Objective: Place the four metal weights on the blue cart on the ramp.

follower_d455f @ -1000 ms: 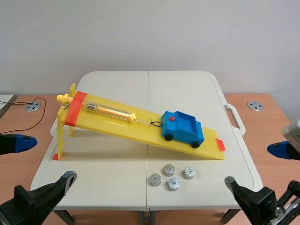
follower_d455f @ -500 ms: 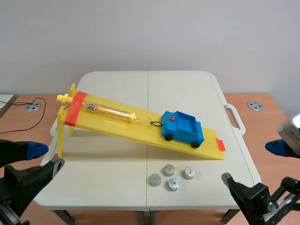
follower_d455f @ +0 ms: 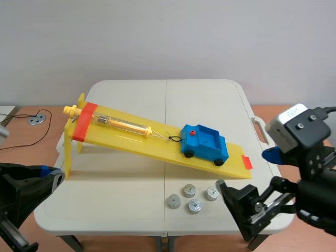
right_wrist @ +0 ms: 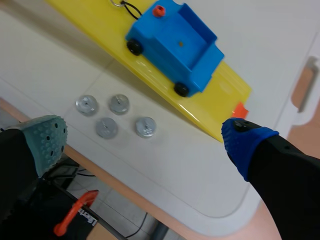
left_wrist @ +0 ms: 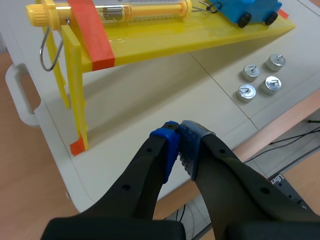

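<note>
I log left gripper (left_wrist: 179, 131) pinched closed, empty, per its wrist view only, right gripper (right_wrist: 145, 137) wide, four metal weights (follower_d455f: 189, 190) at six o'clock of blue cart (follower_d455f: 205, 143).

Little here can be read as a word, number or brand. Any scale printed on the clear spring scale (follower_d455f: 123, 125) lying on the yellow ramp (follower_d455f: 157, 149) is too small to tell. The four metal weights (right_wrist: 119, 104) each bear a small illegible mark on top. White lettering on dark gear (left_wrist: 281, 180) below the counter (left_wrist: 150, 100) edge partly reads 'Liber'
</note>
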Available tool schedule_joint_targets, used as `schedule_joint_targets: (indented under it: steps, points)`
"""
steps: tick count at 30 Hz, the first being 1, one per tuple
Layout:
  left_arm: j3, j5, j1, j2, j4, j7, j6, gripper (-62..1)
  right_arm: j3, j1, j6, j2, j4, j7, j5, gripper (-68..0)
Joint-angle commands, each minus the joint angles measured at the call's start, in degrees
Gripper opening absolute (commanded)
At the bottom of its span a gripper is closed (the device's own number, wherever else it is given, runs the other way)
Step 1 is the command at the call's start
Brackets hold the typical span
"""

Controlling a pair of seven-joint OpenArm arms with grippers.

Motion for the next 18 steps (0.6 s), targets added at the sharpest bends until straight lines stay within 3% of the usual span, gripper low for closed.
schedule_joint_targets:
  steps: [1,6,18]
  points:
    - [-0.6,-4.2,-0.5,1.1,4.3,-5.5,-2.1,-58.0,-0.2,3.4,0.2,-0.9,0.9,3.5,1.2,-14.4]
    - [-0.6,-4.2,-0.5,1.3,4.3,-5.1,-2.1,-58.0,-2.4,5.4,0.2,-3.7,-1.4,1.0,-0.6,-24.2]
    - [-0.6,-4.2,-0.5,1.3,4.3,-4.5,-2.1,-58.0,-9.3,11.7,-0.3,-10.2,-9.5,0.9,-5.0,-29.4]
